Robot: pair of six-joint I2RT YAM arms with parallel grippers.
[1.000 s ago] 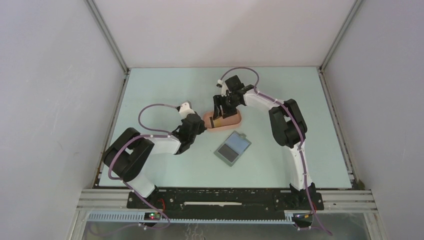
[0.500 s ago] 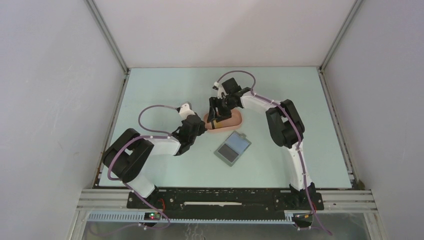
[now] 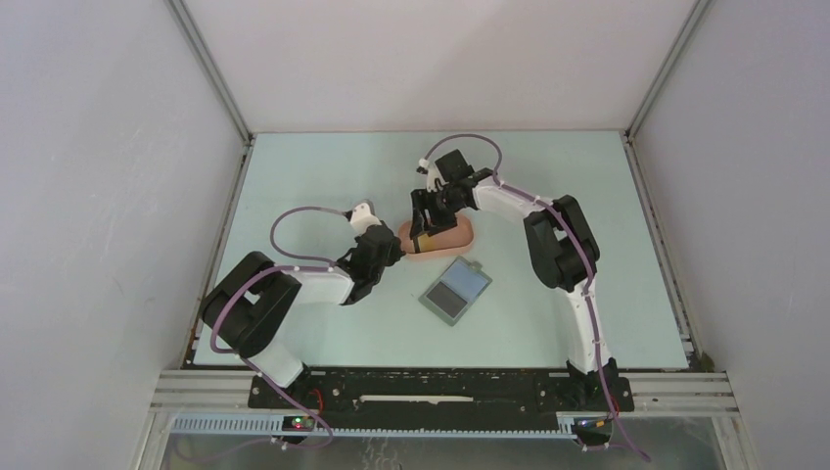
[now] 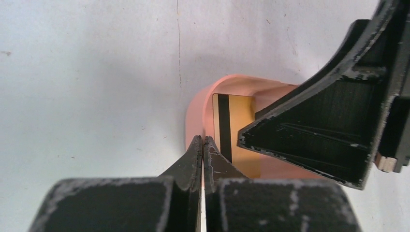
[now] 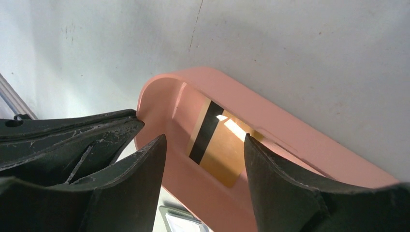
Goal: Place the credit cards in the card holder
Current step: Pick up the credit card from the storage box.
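One yellowish credit card (image 5: 220,145) with a black stripe lies inside the pink tray (image 5: 290,145), at its left end (image 4: 239,130). My right gripper (image 5: 204,138) hangs open just above the tray, its fingers straddling the card without touching it (image 3: 428,217). My left gripper (image 4: 203,140) is shut on the tray's left rim (image 3: 394,247), pinching it. The grey-green card holder (image 3: 455,290) lies open on the table in front of the tray, its corner showing low in the right wrist view (image 5: 181,220).
The pink tray (image 3: 460,233) sits mid-table between the two grippers. A right finger (image 4: 314,135) fills the right side of the left wrist view. The pale table (image 3: 548,176) is walled on three sides.
My right gripper has shifted slightly left over the tray. The left gripper, tray and card holder have not moved.
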